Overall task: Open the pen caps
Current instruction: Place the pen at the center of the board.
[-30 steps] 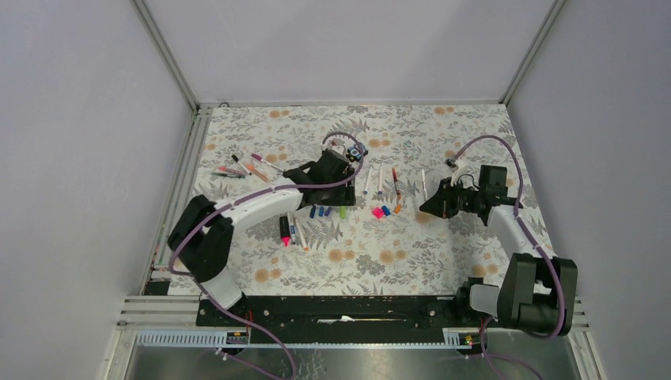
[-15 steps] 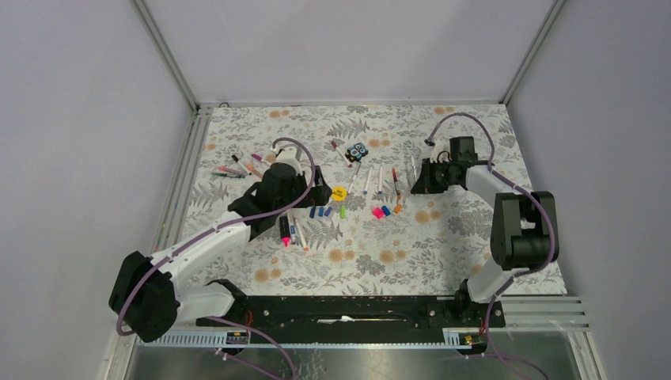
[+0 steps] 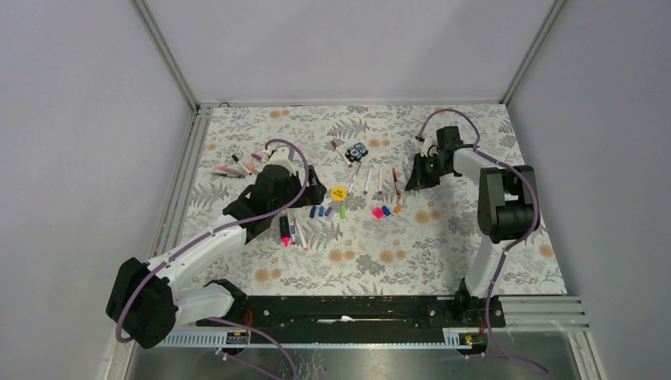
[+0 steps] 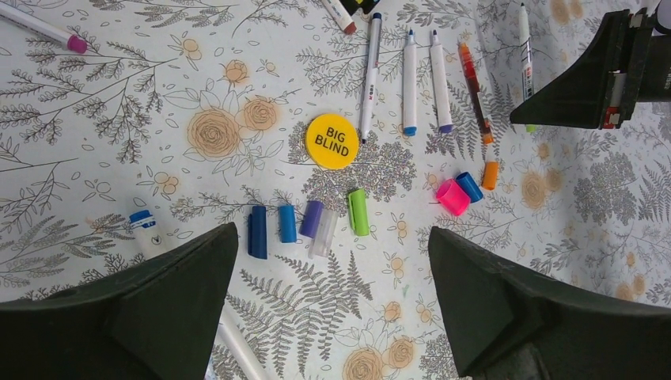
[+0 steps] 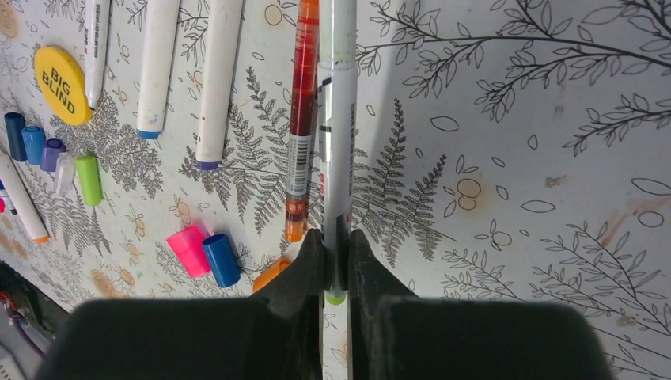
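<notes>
Left hand (image 3: 310, 190) first, from above: spread as wide as it goes, nothing in it, hanging over the counter (image 3: 475, 237) just left of the yellow disc (image 3: 339, 191). Right hand (image 3: 411, 182) is out at the right end of the row of pens (image 3: 380, 182), pinched shut. The loose caps (image 3: 320, 211) lie in a line on the near side of that row, between my two arms. A highlighter (image 3: 284, 229) lies by my left forearm, and more pens sit well off to the far left.

Now the left wrist. My two fingers (image 4: 158, 317) frame the picture, wide apart and empty, and the caps sit between them: dark blue, blue, purple, a clear one, green. A pink cap (image 4: 453, 196), a blue one and an orange one lie further right. The disc is just beyond the line. Open this wide, I reckon I am set to take whatever the other hand offers. The caps under me are what I'd knock if I drop straight down.

Right wrist now. Right hand (image 5: 336, 237) is clamped on a white pen (image 5: 339, 119), its barrel running straight away from me, a green end poking out on my side of the fingers. Cap or bare tip, I can't tell. A grip this low leaves the long barrel free for the left hand, I judge. The orange pen (image 5: 301, 119) lies to its left, with a clear gap between them, and that is the one in the way.
</notes>
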Controlling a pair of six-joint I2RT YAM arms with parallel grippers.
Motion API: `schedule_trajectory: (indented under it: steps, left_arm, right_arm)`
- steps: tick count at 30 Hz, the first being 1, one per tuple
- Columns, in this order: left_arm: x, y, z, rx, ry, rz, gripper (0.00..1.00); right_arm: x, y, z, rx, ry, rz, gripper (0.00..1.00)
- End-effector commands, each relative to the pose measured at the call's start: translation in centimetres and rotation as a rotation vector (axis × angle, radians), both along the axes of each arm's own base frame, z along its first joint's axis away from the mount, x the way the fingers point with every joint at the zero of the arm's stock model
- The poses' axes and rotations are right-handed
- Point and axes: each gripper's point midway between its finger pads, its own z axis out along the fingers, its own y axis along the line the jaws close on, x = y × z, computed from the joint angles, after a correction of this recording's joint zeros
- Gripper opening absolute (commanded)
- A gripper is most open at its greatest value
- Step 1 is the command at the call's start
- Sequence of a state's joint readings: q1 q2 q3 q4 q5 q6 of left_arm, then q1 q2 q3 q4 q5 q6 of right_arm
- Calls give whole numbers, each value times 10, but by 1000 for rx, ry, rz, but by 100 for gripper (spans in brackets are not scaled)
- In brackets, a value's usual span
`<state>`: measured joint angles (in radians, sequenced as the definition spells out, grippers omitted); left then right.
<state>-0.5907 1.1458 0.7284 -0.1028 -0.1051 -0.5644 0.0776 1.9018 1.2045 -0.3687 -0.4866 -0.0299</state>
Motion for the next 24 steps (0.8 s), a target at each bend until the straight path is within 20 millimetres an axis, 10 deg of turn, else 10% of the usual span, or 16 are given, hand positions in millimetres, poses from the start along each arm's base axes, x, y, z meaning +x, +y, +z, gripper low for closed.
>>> schedule_trajectory:
  steps: [1, 24]
  left_arm:
    - [9, 2, 19, -24, -74, 14, 99]
    - [9, -1, 54, -159, -111, -13, 99]
  right_arm:
    - [6, 3, 0, -16, 23, -3, 6]
    - [7, 8, 0, 13, 63, -28, 34]
